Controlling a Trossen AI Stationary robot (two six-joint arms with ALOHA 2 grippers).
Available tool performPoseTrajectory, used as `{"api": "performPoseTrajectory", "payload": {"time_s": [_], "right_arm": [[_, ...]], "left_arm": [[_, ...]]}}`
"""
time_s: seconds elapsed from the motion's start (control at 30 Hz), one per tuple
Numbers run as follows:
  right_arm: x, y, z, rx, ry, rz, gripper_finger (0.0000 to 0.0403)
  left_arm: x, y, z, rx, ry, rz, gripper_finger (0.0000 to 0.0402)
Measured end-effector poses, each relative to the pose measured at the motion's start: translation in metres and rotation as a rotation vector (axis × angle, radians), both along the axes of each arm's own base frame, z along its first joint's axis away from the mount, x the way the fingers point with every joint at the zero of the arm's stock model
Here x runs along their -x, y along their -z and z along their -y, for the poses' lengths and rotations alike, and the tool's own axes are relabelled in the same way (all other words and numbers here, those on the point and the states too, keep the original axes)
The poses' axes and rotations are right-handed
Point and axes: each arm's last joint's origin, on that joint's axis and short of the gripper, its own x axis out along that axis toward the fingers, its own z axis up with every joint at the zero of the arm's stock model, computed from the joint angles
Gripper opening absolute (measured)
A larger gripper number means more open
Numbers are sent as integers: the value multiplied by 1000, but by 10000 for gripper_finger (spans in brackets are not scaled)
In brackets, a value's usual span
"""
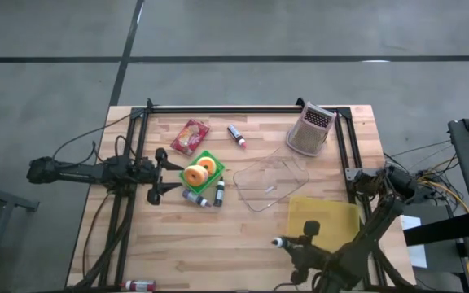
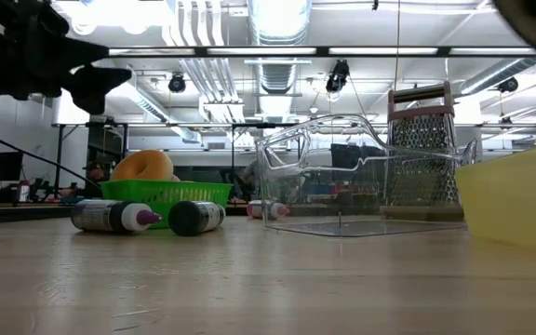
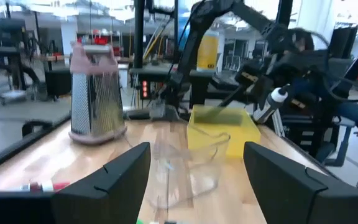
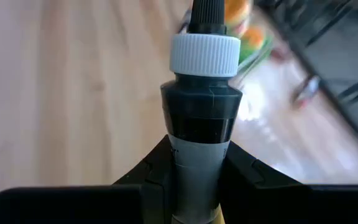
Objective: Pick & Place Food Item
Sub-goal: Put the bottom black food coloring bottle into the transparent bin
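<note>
My right gripper point(image 4: 194, 171) clamped round small bottle point(image 4: 201, 124) just below its white cap, light, stiff, slick plastic, best gripped mid-body; left gripper point(image 1: 163, 175) fingers apart, donut point(image 1: 195, 174) in green basket point(image 1: 212, 159) just ahead.

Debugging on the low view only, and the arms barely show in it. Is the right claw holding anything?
Observer: Yes. The right claw is shut on a white-capped bottle.
Operator: Where over the table?
Observer: Near the table edge at the bottom of the high view, beside the yellow bin.
Operator: And the left claw?
Observer: The left claw is open, right next to the green basket holding the donuts.
</note>
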Motion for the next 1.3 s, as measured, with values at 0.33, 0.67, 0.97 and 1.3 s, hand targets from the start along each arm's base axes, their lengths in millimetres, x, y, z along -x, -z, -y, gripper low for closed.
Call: {"api": "performPoseTrajectory", "payload": {"time_s": [0.33, 0.67, 0.97, 1.3], "right_arm": [[-7, 15, 50, 63, -12, 148, 74], [-8, -1, 127, -22, -313, 495, 74], [-13, 0, 178, -23, -387, 510, 72], [-17, 11, 194, -22, -374, 456, 72]], "left_arm": [[-6, -10, 2, -17, 62, 103, 262], [-30, -12, 3, -19, 62, 104, 262], [-92, -37, 8, -82, 108, 21, 262], [-182, -56, 8, -93, 178, -189, 262]]}}
